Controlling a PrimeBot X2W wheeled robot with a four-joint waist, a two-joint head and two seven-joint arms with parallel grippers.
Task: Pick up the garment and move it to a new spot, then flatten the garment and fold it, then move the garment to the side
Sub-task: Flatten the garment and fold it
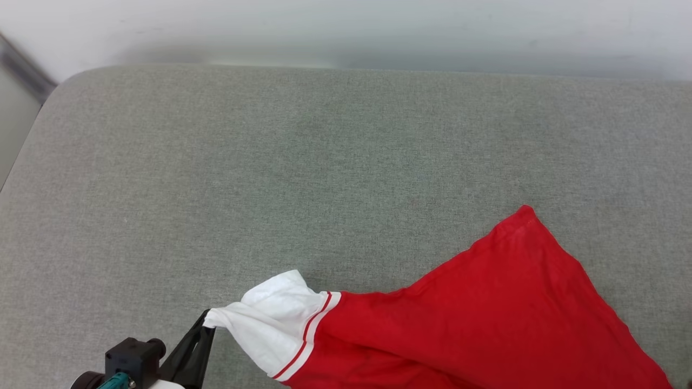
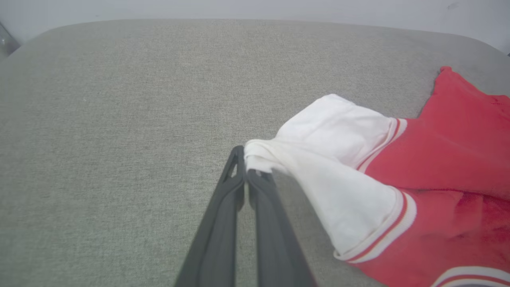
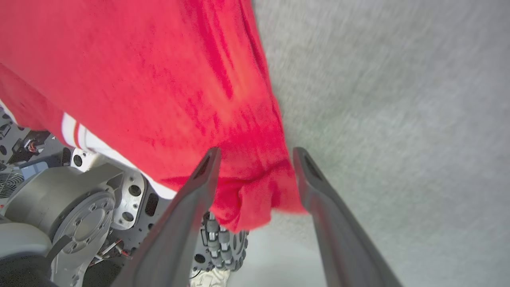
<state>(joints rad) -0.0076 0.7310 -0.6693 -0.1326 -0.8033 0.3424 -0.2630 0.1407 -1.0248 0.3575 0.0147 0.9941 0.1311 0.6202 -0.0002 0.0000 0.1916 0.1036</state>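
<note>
Loosely rumpled red garment (image 1: 486, 313), woven grey cushion (image 1: 270, 162)

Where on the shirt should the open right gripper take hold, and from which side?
Likely the red corner that points to the far side, from the right: it lies opposite the white sleeve the left gripper pinches.

- Grey cloth pad (image 1: 270, 162): broad and flat, with a fine weave and a rounded far left corner. It spans the head view from side to side.
- Pale wall (image 1: 346, 27): runs just behind the pad's far edge.
- Dark strip (image 1: 24, 73): slants beside the pad's far left corner.
</note>
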